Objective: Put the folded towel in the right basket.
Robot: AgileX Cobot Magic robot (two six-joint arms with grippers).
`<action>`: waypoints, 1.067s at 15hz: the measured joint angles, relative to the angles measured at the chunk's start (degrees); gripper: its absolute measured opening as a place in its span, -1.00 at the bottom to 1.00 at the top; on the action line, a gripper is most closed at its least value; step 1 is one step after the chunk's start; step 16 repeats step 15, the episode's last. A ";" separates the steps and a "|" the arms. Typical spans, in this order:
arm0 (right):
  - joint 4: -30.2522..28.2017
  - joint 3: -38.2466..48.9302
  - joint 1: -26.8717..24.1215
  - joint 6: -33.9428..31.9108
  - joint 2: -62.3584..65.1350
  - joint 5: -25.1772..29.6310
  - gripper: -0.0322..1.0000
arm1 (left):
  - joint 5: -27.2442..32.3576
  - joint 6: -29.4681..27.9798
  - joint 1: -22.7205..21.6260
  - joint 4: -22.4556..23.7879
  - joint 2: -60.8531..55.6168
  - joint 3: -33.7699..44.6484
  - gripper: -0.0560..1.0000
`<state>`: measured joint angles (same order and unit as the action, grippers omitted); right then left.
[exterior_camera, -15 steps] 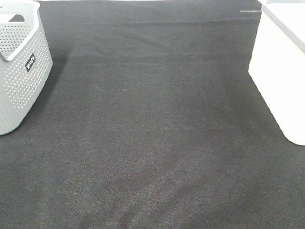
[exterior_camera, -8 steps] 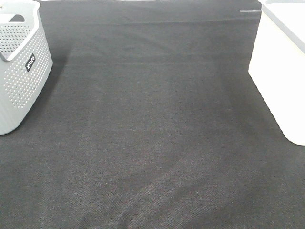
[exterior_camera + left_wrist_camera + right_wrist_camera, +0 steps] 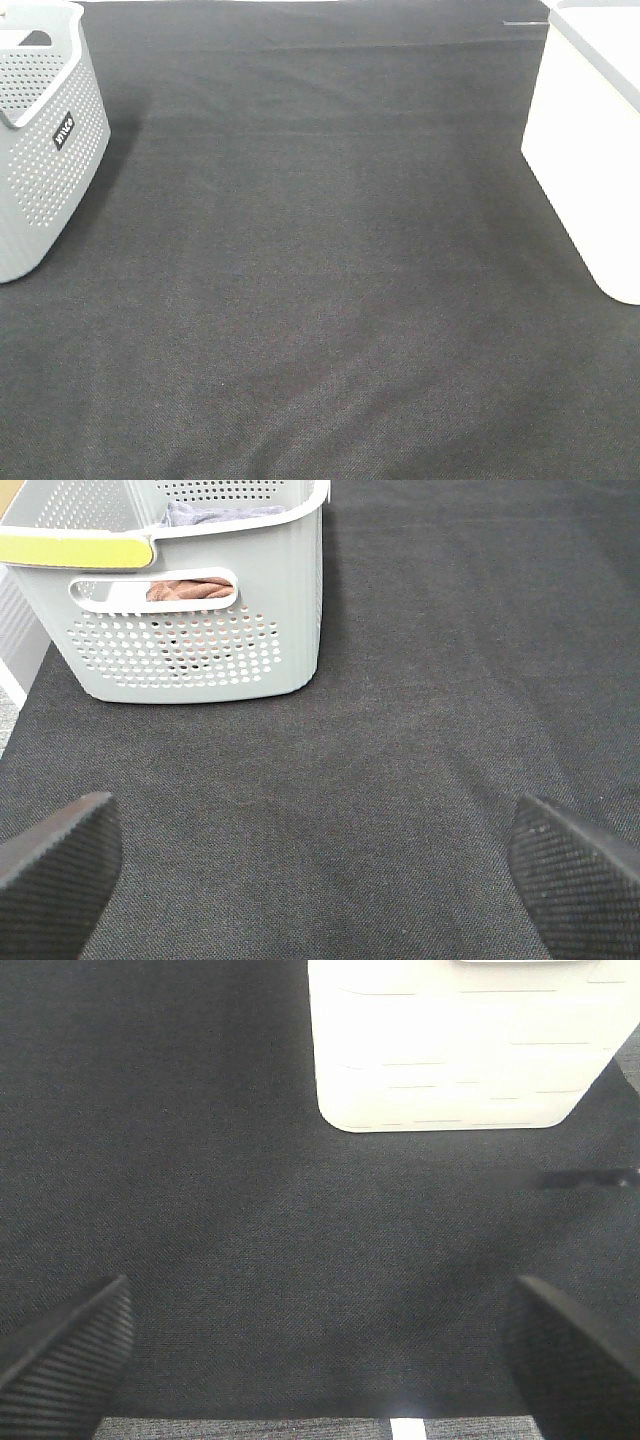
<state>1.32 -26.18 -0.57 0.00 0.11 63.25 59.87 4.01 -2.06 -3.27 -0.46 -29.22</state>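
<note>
No towel lies on the black cloth in the exterior high view. In the left wrist view, brown cloth point(image 3: 190, 588) shows through the handle hole of the grey perforated left basket point(image 3: 190, 650), with grey-purple cloth point(image 3: 215, 513) above it; I cannot tell how it is folded. The white right basket point(image 3: 590, 150) stands at the right edge and also shows in the right wrist view point(image 3: 460, 1050). My left gripper point(image 3: 318, 865) is open and empty, a short way before the grey basket. My right gripper point(image 3: 320, 1350) is open and empty, short of the white basket. Neither gripper shows in the exterior high view.
The grey basket point(image 3: 45, 150) stands at the far left of the table, with a yellow strip point(image 3: 75, 548) on its rim. A black cloth point(image 3: 320, 280) covers the table between the two baskets. The cloth's front edge point(image 3: 300, 1425) shows in the right wrist view.
</note>
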 joint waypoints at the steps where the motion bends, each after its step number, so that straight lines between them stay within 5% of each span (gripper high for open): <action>1: 0.00 0.00 0.00 0.00 0.00 0.00 0.93 | 0.00 0.00 0.00 0.00 0.00 0.00 0.97; 16: 0.00 0.00 0.00 0.00 0.00 0.00 0.93 | 0.00 0.00 0.00 0.00 0.00 0.00 0.97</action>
